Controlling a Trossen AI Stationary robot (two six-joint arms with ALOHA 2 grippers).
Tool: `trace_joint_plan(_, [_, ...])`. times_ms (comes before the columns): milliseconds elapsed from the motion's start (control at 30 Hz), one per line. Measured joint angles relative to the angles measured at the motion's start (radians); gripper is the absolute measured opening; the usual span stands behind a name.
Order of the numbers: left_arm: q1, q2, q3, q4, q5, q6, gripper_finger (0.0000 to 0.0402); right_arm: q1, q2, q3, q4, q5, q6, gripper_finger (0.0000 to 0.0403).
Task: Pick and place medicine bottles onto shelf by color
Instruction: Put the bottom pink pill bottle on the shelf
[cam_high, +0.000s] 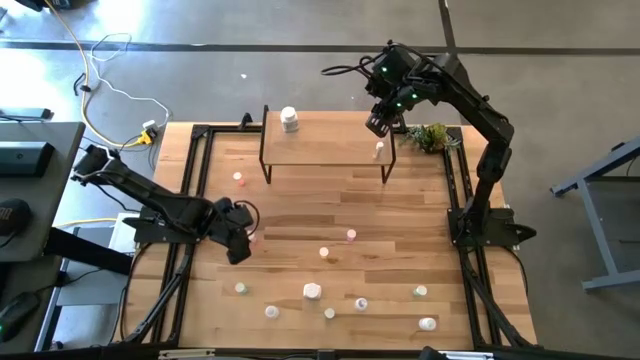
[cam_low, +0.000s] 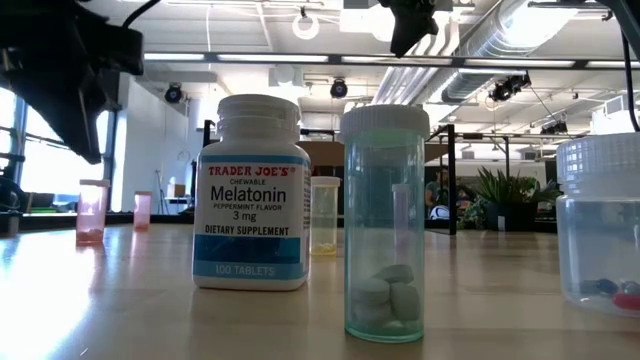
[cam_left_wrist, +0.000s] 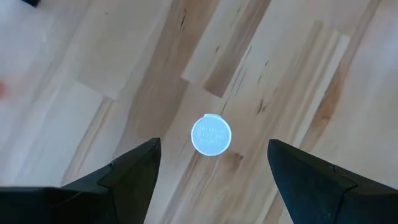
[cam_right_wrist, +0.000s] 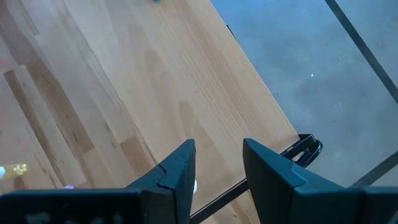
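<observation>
Fingers of the left gripper (cam_left_wrist: 211, 165) are spread wide, one on either side of a small bottle with a pale blue cap (cam_left_wrist: 211, 134) seen from straight above in the left wrist view; nothing is gripped and the cap is apart from both fingers. That straddle is judged to be a line-up for a grasp from above, so a descent and a closing would be the next step.

In the high view the left gripper (cam_high: 237, 244) sits at centre left of the frame over the desk (cam_high: 300, 190), its arm reaching in from the left edge, wrist pointed down.

Remaining medicine bottles are scattered loose across the lower half of the desk, among them a pink-capped one (cam_high: 351, 236) near the centre and a large white one (cam_high: 312, 291) lower down.

On the shelf (cam_high: 330, 148), at upper centre, a white bottle (cam_high: 290, 120) stands at upper left and a slim one (cam_high: 379, 150) near the right end; sorting is judged barely begun.

Fingers of the right gripper (cam_high: 378, 125) are narrowly parted with nothing between them, hovering over the shelf's right end, elbow raised.
</observation>
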Motion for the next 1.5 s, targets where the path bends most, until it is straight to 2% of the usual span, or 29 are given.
trace_joint_plan(500, [0.001, 0.000, -0.141, 0.183, -0.052, -0.064, 0.0287, 0.000, 0.000, 0.000, 0.001, 0.000, 0.000, 0.0126])
trace_joint_plan(767, [0.001, 0.000, -0.152, 0.189, -0.067, -0.081, 0.0278, 0.000, 0.000, 0.000, 0.001, 0.000, -0.007, 0.0126])
trace_joint_plan(1500, [0.001, 0.048, -0.152, 0.242, -0.048, -0.010, 0.0128, 0.000, 0.000, 0.000, 0.002, 0.000, -0.009, 0.0126])
